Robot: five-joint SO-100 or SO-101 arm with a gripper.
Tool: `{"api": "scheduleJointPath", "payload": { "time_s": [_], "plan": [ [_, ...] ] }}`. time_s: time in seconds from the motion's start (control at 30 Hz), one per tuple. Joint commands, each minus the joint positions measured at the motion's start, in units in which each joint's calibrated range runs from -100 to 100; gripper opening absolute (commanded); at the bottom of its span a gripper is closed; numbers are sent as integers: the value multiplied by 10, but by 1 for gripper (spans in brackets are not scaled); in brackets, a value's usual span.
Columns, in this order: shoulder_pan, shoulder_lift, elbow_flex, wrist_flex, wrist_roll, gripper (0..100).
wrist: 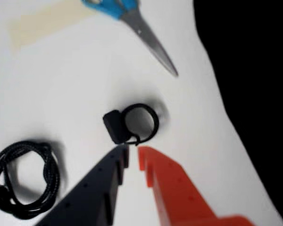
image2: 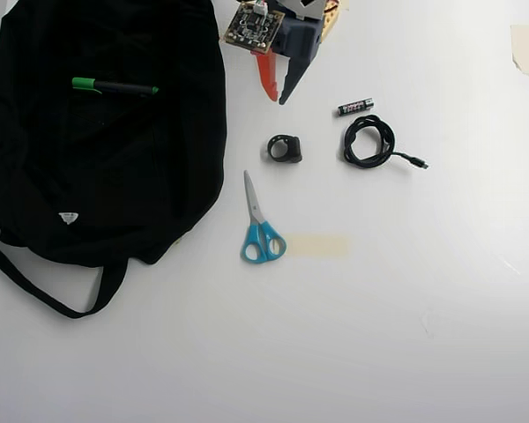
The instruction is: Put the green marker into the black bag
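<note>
We see the green marker (image2: 115, 86) lying on the black bag (image2: 159, 176), whose small white label (image2: 67, 217) is unreadable; our gripper (image2: 276, 95) is clenched, empty.

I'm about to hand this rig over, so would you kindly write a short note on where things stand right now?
Gripper: nearly shut and empty, fingers close together, near the top of the overhead view, right of the black bag.
Green marker: lying on the bag's upper part, lengthwise across the fabric. Whether it is inside the opening or only on top cannot be told.
Done: marker is at the bag and released.
Left: confirm it is truly inside; push it in if not.
Untouched on the table: scissors, small black ring-shaped item, coiled cable, battery.
</note>
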Motion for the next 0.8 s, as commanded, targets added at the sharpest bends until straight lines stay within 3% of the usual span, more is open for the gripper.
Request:
{"api": "scheduleJointPath", "payload": {
  "time_s": [0.0, 0.53, 0.77],
  "plan": [
    [-9, -99, 82, -19, 24, 2],
    [-94, -354, 316, -20, 25, 2],
    [-89, -457, 402, -20, 55, 2]
  ]
}}
